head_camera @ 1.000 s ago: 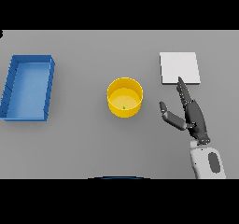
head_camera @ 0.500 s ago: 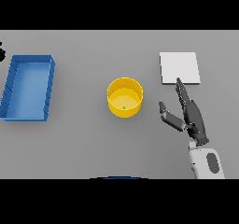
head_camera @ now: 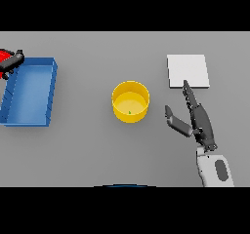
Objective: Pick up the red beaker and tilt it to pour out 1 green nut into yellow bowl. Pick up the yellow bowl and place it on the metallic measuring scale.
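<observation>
The yellow bowl [head_camera: 130, 101] stands upright at the table's middle with a small green nut [head_camera: 129, 112] on its bottom. At the far left edge the red beaker [head_camera: 4, 55] shows only in part, above the blue tray's far corner, with my left hand [head_camera: 13, 61] curled round it. My right hand [head_camera: 197, 122] hovers to the right of the bowl, apart from it, fingers straight and thumb spread, holding nothing. Its fingertips [head_camera: 185, 85] point toward the near edge of the pale square measuring scale [head_camera: 188, 70], which lies bare at the back right.
A blue rectangular tray [head_camera: 50, 89] lies at the left, its inside bare. Grey table surface separates the tray, the bowl and the scale.
My left hand with the red beaker has come into view at the far left edge, over the tray's corner. The right hand and the bowl have barely moved.
</observation>
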Robot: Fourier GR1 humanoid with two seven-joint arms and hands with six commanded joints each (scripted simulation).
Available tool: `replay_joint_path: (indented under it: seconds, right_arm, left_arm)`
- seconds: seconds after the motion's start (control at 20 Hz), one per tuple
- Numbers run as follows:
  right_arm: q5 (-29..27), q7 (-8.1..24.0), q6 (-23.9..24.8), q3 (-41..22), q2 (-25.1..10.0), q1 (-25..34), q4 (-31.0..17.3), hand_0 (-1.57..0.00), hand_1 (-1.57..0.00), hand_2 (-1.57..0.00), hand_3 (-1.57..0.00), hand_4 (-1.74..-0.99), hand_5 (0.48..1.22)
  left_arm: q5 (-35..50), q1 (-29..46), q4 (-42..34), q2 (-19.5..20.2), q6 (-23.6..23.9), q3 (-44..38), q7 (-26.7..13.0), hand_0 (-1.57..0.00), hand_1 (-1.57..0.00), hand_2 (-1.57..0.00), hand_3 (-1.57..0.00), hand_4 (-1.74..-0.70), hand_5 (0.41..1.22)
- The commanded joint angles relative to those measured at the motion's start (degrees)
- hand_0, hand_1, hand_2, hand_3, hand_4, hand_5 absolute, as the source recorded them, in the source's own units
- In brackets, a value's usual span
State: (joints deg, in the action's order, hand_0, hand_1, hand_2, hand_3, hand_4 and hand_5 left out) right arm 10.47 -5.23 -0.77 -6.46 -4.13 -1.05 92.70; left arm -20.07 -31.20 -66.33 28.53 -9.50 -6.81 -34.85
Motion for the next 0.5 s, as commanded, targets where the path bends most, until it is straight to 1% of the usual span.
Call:
replay_joint_path:
  seconds: [0.0,0.05,0.1,0.2,0.3,0.45]
  right_arm:
    - [-0.1,0.1,0.0,0.5,-0.4,0.0,-0.9,0.0,0.0,0.0,0.0,-1.32,0.726]
    - [-0.2,0.9,0.1,0.9,-0.6,0.9,-1.2,0.0,0.0,0.0,0.0,-1.321,0.725]
    - [-0.4,0.0,-0.2,0.7,-0.6,0.3,-0.8,0.0,0.0,0.0,0.0,-1.318,0.725]
    - [-0.4,-0.5,-0.4,0.4,-0.6,-0.4,-0.3,0.0,0.0,0.0,0.0,-1.315,0.724]
    - [-0.2,0.0,-0.3,0.6,-0.9,-0.1,-0.2,0.0,0.0,0.0,0.0,-1.308,0.717]
    - [0.6,0.6,0.2,0.5,-1.1,0.1,-0.5,0.0,0.0,0.0,0.0,-1.3,0.717]
  left_arm:
    - [0.9,0.7,-1.7,0.4,-1.6,0.0,0.0,-0.79,-0.66,-0.6,-0.37,-0.88,0.701]
    - [1.0,0.8,-2.4,0.6,-2.9,0.5,0.0,-0.63,-0.53,-0.48,-0.3,-0.85,0.688]
    - [1.1,1.3,-3.0,0.9,-3.9,0.7,0.0,-0.5,-0.42,-0.38,-0.24,-0.83,0.678]
    - [-0.6,0.9,-1.5,1.2,-4.9,1.2,-0.1,-0.32,-0.27,-0.24,-0.15,-0.79,0.659]
    - [-1.3,0.5,-0.9,1.4,-5.7,1.3,-0.1,-0.21,-0.17,-0.16,-0.1,-0.78,0.655]
    - [-3.1,0.7,-1.1,1.5,-5.9,2.4,-0.1,-0.1,-0.09,-0.08,-0.05,-0.75,0.655]
